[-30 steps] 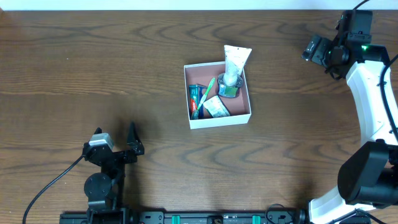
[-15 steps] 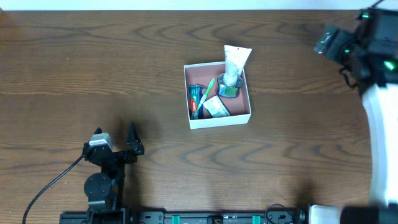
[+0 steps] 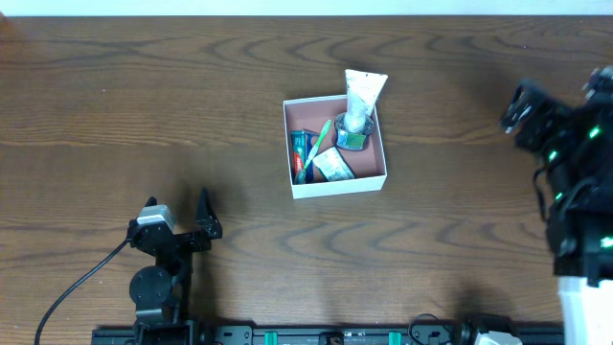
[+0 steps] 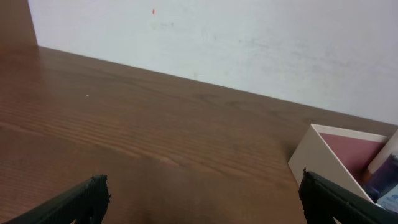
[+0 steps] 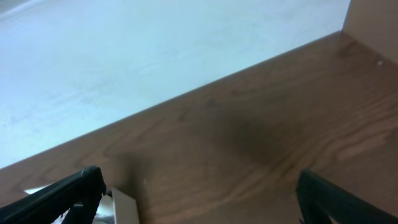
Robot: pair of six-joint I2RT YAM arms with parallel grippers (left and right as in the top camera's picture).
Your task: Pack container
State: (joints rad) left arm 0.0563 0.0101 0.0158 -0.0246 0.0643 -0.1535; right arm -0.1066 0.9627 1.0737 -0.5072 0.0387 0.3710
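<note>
The container (image 3: 340, 182), a shallow white box with a pink-brown inside, sits mid-table. It holds a white tube (image 3: 362, 94) leaning over its back right rim, a green toothbrush (image 3: 322, 139), a red-green pack (image 3: 300, 153), a sachet (image 3: 333, 166) and a small jar (image 3: 351, 136). My left gripper (image 3: 182, 220) is low at the front left, open and empty; its wrist view (image 4: 202, 202) shows the container (image 4: 314, 163) at the right. My right gripper (image 3: 520, 110), blurred, is far right of the container. Its wrist view (image 5: 202, 199) shows it open and empty, with a container corner (image 5: 124, 208) at lower left.
Brown wooden table (image 3: 144, 105) with a white wall behind its far edge (image 4: 249, 43). The right arm's white body (image 3: 584, 220) shows at the bottom right corner of the overhead view. A black cable (image 3: 72, 287) trails from the left arm at the front.
The right arm has swung from the table's far right corner toward the front, its gripper moving nearer and to the right. The left arm and the container have not moved.
</note>
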